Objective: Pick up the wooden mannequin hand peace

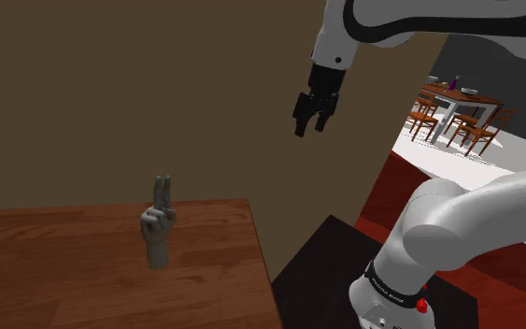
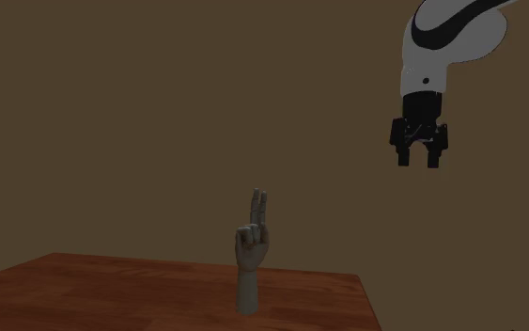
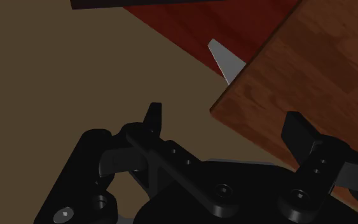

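Target = mannequin hand (image 1: 158, 234), drawn plain grey, no grain visible. Upright on its wrist stump on the wooden table (image 1: 55, 280), set in from the far corner nearest the arm (image 1: 457, 224). Index + middle straight up, side by side; other digits curled.

Handling, by judgement: prob. rigid, fairly light, hard smooth surface, so poss. slippery under the pads. Tall on a narrow base, so easy to tip if nudged. Raised digits thin; better left alone. Best hold: across the wrist/forearm post below the palm, pads on opp. sides, squeezed evenly.

Black gripper (image 1: 312, 117) high up, well apart from target, out past the table's edge on the arm's side. Pointing roughly down w/ slight tilt. Fingers apart, nothing btw them. Upper links arched over from above, wrist hanging down.
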You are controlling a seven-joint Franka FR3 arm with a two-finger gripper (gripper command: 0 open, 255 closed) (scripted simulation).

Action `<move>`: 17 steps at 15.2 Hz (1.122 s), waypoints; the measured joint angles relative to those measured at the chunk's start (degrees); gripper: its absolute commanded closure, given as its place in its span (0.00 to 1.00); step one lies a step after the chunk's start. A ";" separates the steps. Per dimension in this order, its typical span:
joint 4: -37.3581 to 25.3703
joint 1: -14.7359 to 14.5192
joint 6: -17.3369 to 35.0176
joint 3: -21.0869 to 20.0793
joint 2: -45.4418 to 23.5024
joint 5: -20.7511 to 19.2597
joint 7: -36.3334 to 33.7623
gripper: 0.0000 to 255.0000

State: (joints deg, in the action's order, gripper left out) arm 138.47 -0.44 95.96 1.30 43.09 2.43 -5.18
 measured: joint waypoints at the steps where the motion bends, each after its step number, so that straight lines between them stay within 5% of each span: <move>1: 0.00 0.00 0.00 0.00 0.00 0.00 0.00 0.00; 17: -8.48 -6.17 9.00 -19.96 -17.03 3.59 -19.03 0.00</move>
State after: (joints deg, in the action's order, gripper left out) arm 129.98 -6.61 104.95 -18.66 26.06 6.02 -24.21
